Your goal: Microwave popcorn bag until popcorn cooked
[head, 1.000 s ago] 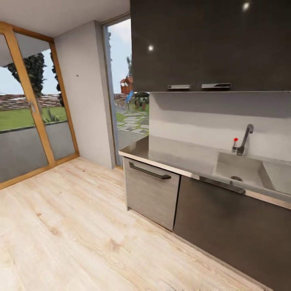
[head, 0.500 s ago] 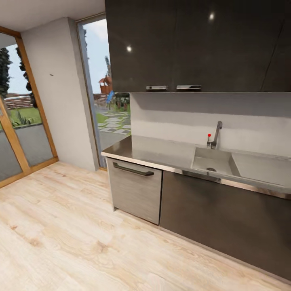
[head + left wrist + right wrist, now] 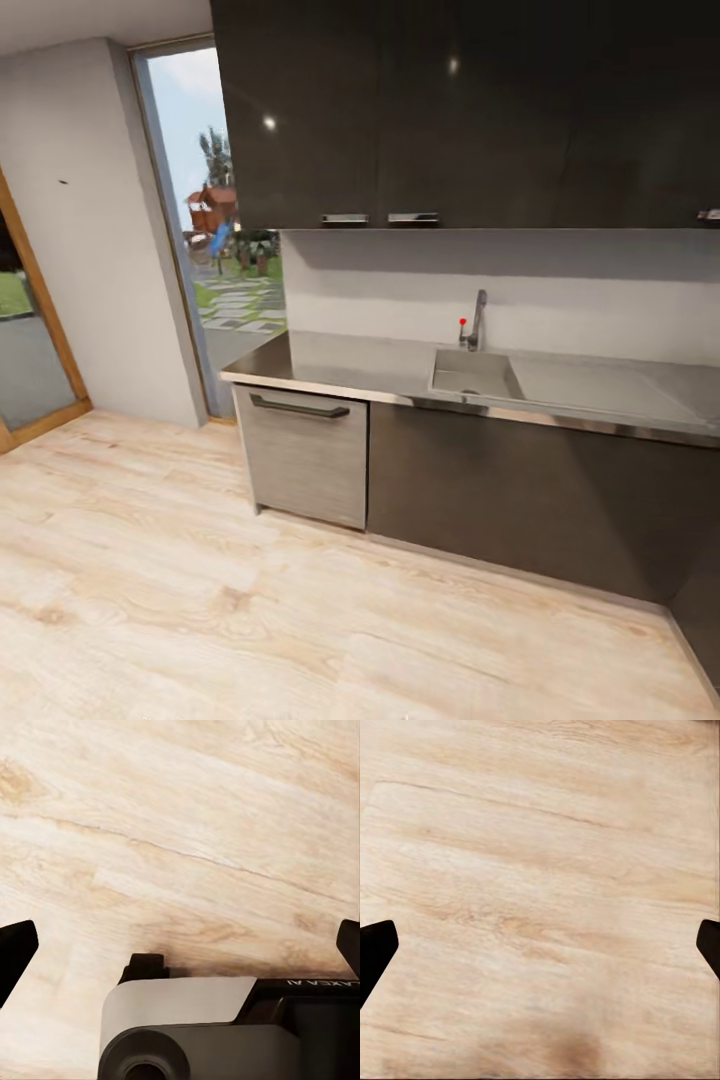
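Note:
A grey glossy countertop (image 3: pixel 340 362) with a thin metallic edge runs along the far wall over dark cabinet fronts (image 3: pixel 520 490). The popcorn bag, the popcorn and the microwave are out of view. My left gripper (image 3: pixel 180 949) hangs open over the pale wood floor (image 3: pixel 195 817), its dark fingertips (image 3: pixel 15 949) far apart at the picture's edges. My right gripper (image 3: pixel 540 952) is open too, above bare planks (image 3: pixel 540 847), with nothing between its fingers.
A sink (image 3: pixel 472 375) with a faucet (image 3: pixel 477 320) is set into the counter. A steel dishwasher front (image 3: pixel 302 455) stands at the counter's left end. Dark wall cabinets (image 3: pixel 450 110) hang above. A tall window (image 3: pixel 215 240) and grey wall (image 3: pixel 95 230) lie to the left. Part of my own body (image 3: pixel 187 1020) shows under the left gripper.
The head camera has swung to the right: counter and sink now sit further left in the picture, and the wood-framed glass door has almost left the view.

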{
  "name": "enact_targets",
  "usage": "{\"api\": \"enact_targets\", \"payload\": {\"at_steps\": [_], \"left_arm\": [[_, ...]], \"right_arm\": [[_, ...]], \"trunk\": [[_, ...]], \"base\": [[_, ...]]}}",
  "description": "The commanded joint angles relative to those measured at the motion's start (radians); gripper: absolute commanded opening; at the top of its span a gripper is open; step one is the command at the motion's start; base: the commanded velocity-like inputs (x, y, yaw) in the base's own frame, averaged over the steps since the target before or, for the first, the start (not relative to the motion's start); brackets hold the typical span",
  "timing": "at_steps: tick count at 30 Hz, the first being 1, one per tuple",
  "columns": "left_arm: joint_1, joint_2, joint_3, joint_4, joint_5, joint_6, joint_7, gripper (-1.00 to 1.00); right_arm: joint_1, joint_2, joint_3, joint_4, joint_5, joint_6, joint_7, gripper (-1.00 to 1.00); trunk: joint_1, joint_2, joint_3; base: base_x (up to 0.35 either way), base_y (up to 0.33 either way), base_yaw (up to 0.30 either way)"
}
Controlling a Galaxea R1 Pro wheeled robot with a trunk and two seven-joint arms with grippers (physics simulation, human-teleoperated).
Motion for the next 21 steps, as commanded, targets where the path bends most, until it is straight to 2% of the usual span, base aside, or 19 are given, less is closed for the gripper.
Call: {"api": "enact_targets", "payload": {"at_steps": [1, 15, 19, 21], "left_arm": [[0.0, 0.0, 0.003, 0.001, 0.0, -0.003, 0.001, 1.0], [0.0, 0.0, 0.003, 0.001, 0.0, -0.003, 0.001, 1.0], [0.0, -0.002, 0.004, 0.001, 0.001, -0.003, 0.001, 1.0], [0.0, -0.002, 0.005, 0.001, 0.001, -0.003, 0.001, 1.0]], "right_arm": [[-0.001, 0.001, -0.006, 0.001, 0.001, -0.004, 0.001, 1.0], [-0.001, 0.001, -0.006, 0.001, 0.0, -0.004, 0.001, 1.0], [-0.001, 0.001, -0.006, 0.001, 0.001, -0.004, 0.001, 1.0], [-0.001, 0.001, -0.006, 0.001, 0.001, -0.004, 0.001, 1.0]], "trunk": [[-0.001, -0.001, -0.001], [-0.001, -0.001, -0.001], [-0.001, -0.001, -0.001], [-0.008, 0.013, 0.005]], "base": [[-0.326, 0.175, -0.3], [-0.326, 0.174, -0.3], [-0.127, 0.056, -0.3], [-0.017, 0.007, -0.3]]}}
